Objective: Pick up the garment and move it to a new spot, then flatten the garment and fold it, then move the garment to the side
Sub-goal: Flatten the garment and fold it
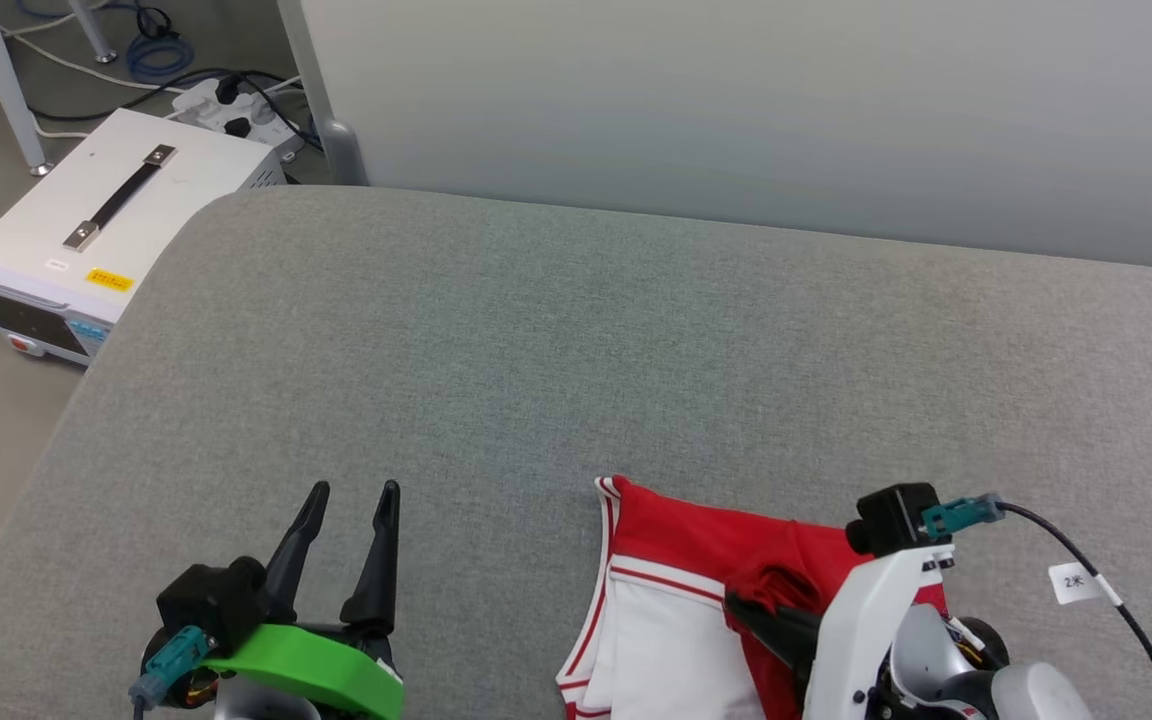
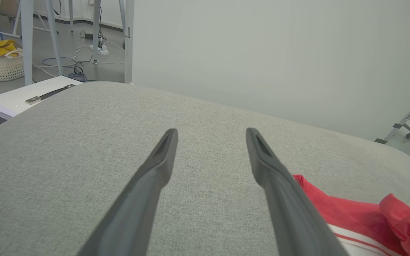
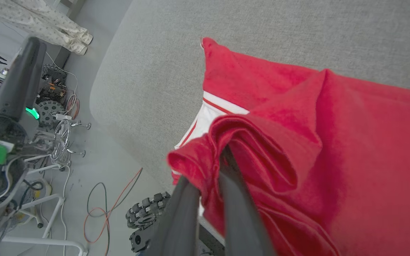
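The garment point(image 1: 681, 560) sits bunched on the grey table point(image 1: 536, 350), a red fold pinched in the right tool point(image 1: 738, 604), jaws narrow. Off to its left, the left tool point(image 1: 355, 490) hovers wide, empty.

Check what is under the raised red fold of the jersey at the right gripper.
The right gripper reaches in under the jersey fold, shut on it. A white panel lies below. One fingertip pokes out of the red cloth.
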{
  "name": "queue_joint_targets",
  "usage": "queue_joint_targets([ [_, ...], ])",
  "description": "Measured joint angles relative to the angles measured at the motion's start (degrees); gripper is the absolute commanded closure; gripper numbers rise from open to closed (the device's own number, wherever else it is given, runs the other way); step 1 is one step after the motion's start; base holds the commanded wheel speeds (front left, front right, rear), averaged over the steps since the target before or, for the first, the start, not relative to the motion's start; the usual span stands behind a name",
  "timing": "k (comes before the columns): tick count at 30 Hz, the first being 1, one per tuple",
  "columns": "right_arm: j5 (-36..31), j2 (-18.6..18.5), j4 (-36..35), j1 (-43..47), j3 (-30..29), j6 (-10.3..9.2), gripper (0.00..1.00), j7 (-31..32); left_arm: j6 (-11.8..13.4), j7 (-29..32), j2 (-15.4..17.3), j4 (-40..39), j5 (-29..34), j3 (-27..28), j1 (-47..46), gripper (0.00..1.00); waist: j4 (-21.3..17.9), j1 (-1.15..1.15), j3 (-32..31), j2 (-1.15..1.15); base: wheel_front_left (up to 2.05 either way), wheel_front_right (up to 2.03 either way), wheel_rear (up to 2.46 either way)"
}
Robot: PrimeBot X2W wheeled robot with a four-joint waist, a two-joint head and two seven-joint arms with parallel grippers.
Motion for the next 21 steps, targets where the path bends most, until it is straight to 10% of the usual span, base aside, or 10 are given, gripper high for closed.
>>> queue_joint_targets([
  [13, 1.77, 0.09, 15.78, -7.87, 6.13, -0.01, 1.00, -11.27, 0.00, 0.00, 0.13, 0.27, -0.04, -0.99, -0.23, 0.00, 2.62, 0.00, 0.56, 0.00, 0.00, 0.00, 0.00],
  [14, 2.16, 0.10, 17.17, -8.42, 6.58, -0.01, 0.82, -11.71, 0.00, 0.00, 0.12, 0.29, -0.04, -1.03, -0.29, 0.00, 2.79, 0.00, 0.72, 0.00, 0.00, 0.00, 0.00],
  [15, 2.16, 0.09, 18.16, -8.86, 7.12, -0.01, 0.02, -12.12, 0.00, 0.00, 0.11, 0.31, -0.04, -1.07, -0.32, 0.00, 2.92, 0.00, 0.83, 0.00, 0.00, 0.00, 0.00],
  [21, 5.92, 0.08, 21.15, -10.44, 12.91, -0.01, 0.00, -14.96, 0.00, 0.00, 0.11, 0.66, -0.30, -1.10, -0.35, 0.00, 3.59, 0.00, 0.79, 0.00, 0.00, 0.00, 0.00],
])
